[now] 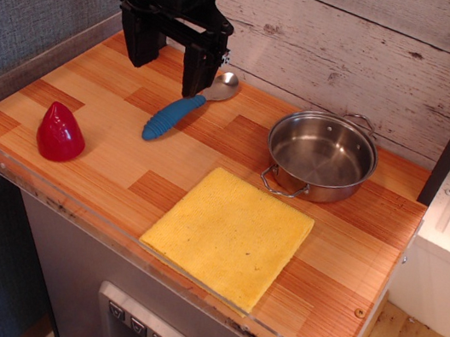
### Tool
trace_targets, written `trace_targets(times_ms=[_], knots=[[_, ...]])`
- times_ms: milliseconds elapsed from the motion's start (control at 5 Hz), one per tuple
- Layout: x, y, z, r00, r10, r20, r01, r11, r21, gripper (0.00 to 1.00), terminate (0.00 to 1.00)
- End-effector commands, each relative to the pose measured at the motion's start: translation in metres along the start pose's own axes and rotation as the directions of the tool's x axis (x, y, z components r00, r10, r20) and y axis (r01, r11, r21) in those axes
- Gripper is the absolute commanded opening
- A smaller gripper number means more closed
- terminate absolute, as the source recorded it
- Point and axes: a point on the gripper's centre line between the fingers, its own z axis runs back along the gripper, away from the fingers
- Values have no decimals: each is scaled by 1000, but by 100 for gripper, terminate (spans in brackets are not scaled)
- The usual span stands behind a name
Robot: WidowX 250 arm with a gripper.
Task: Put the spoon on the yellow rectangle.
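Hovering open and empty over the far left of the wooden counter, the gripper (171,57) has nothing yet, the ribbed blue-handled spoon (185,108) with its shiny bowl lying just beneath, untouched, well apart from the soft yellow rectangle (229,234) at the near edge.

The black tool (171,54) hangs straight down from the arm, its two fingers spread apart.
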Motion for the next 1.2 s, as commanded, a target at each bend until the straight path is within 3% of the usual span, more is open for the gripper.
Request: trace_targets(times_ms=[0,200,600,800,1000], knots=[[0,0,0,1000,0,0,0,1000,0,100,0],[9,27,-26,1000,25,18,-24,999,-41,100,0],[40,77,-70,997,83,-6,-83,996,-32,100,0],[52,75,-78,998,64,26,-62,995,-79,100,0],[59,62,-68,996,51,78,-42,992,-116,100,0]])
